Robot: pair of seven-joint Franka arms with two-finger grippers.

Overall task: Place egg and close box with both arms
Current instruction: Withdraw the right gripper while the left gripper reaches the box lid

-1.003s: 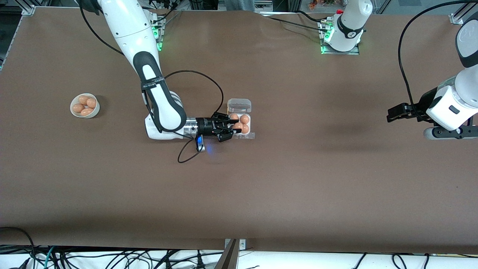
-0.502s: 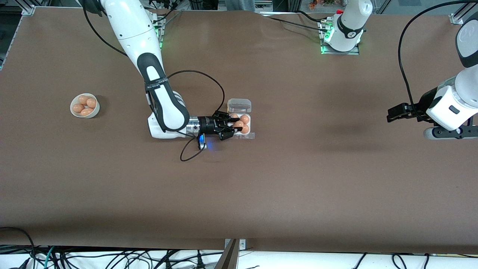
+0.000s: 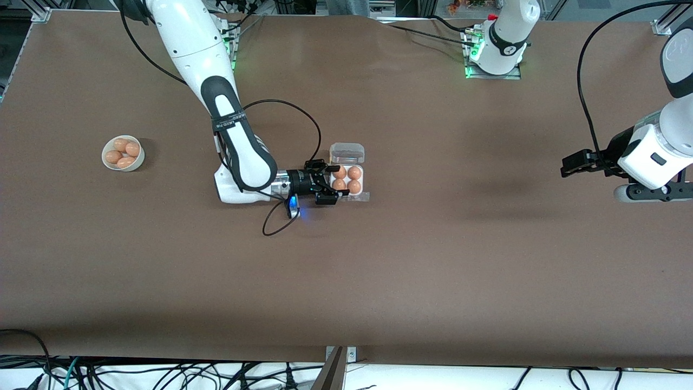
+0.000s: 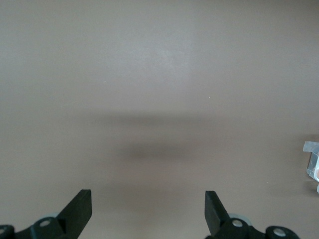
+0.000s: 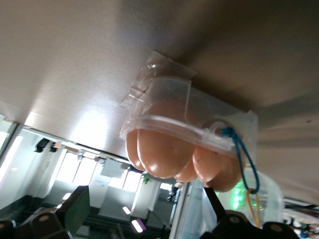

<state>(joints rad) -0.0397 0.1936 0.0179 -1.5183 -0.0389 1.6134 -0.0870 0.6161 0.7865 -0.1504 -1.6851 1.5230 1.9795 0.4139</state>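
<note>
Now spread apart beside the small white four-cell egg carton [image 3: 349, 181] with tan-orange eggs [image 3: 346, 179]: right pincer [image 3: 325, 183]. Waiting, likewise spread apart, over the brown table [image 3: 433, 260]: left pincer [image 3: 564, 165].

Right gripper [image 3: 331, 184] reaches out low with fingers spread; left gripper [image 3: 566, 164] waits aloft, fingers apart.

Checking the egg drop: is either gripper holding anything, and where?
Nothing is held. The right gripper is open beside the box; the left gripper waits open.

arms [image 3: 195, 49]: white shells | black bands, black cables | pincers: black fingers
</note>
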